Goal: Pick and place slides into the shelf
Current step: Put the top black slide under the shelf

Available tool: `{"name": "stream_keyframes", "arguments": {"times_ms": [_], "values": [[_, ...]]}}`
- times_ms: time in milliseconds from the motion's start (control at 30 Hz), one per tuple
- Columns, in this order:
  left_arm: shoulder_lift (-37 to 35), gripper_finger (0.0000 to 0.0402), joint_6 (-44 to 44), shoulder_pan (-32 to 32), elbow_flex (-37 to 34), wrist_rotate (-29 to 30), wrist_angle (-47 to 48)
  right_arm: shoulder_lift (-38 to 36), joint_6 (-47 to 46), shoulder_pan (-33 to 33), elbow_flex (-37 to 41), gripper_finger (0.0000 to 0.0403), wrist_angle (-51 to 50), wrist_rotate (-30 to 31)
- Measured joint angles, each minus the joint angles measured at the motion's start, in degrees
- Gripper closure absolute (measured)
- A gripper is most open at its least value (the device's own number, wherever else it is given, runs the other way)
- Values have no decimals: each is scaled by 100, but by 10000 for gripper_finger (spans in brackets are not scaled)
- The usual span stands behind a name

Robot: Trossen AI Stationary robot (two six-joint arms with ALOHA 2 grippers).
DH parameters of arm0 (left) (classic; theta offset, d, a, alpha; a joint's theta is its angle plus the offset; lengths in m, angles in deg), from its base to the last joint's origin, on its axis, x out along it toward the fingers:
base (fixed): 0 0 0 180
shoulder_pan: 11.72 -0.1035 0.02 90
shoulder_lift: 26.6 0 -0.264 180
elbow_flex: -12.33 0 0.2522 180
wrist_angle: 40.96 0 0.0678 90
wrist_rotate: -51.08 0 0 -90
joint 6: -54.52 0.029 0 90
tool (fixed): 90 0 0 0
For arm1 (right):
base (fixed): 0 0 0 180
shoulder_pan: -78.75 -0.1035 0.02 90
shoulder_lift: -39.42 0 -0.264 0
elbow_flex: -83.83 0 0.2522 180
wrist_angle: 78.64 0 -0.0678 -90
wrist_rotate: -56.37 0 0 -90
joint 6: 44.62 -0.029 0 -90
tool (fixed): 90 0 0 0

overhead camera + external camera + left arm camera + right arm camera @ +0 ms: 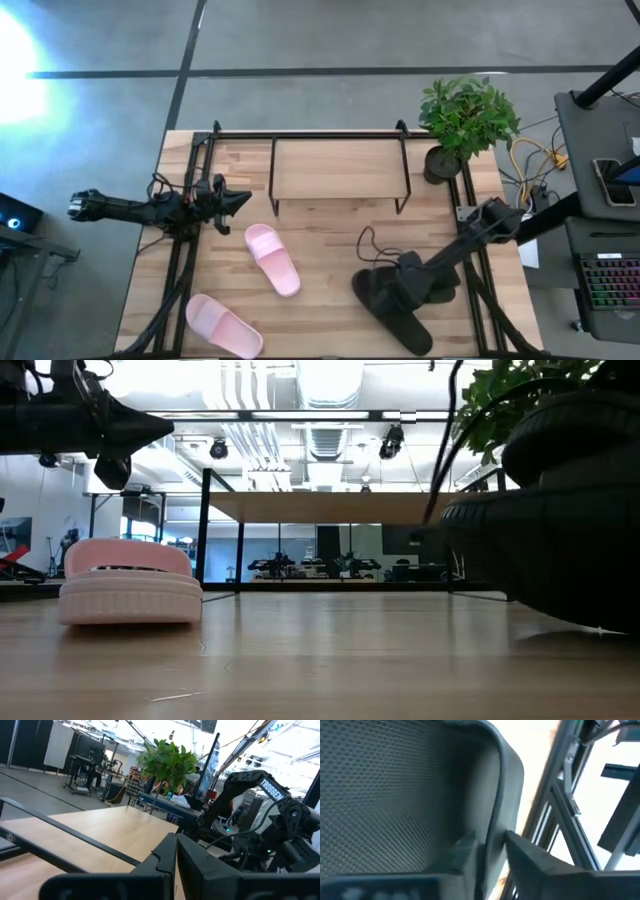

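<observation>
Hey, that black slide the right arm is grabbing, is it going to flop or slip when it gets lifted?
The black slide looks like thick moulded rubber, so it will probably bend a little but not droop. The right gripper has its jaws on the thin edge, so the slide may swing or tilt from that off-centre hold. Its dotted textured footbed should help against slipping. It seems light for its size.

Bright overhead lighting; glare at high view's left edge; right wrist view blurred close-up.

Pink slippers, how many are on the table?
2. One pink slipper lies near the middle of the table, in front of the shelf. The other pink slipper lies at the table's front edge on the left arm's side. None seems hidden.
</observation>
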Motion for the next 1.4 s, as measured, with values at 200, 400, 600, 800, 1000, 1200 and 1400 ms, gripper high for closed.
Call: {"name": "stream_keyframes", "arguments": {"times_ms": [200,400,600,800,1000,1200,1400], "values": [[50,402,17,1,35,0,-8,-416,-369,-76,250,387,-37,369],[82,402,8,1,37,-2,-6,-851,395,-26,-135,389,-16,1869],[84,402,6,1,46,0,-8,-877,2727,259,-1067,390,-1,3363],[91,402,43,0,49,58,-6,-473,6001,805,-1631,390,1,4479],[88,402,292,1,55,67,53,-305,7132,1205,-1495,390,17,5203],[135,402,495,-1,57,112,58,-305,7420,1415,-883,390,692,5207],[272,402,504,1,59,111,86,-305,8223,1618,-259,390,1965,5204]]}}
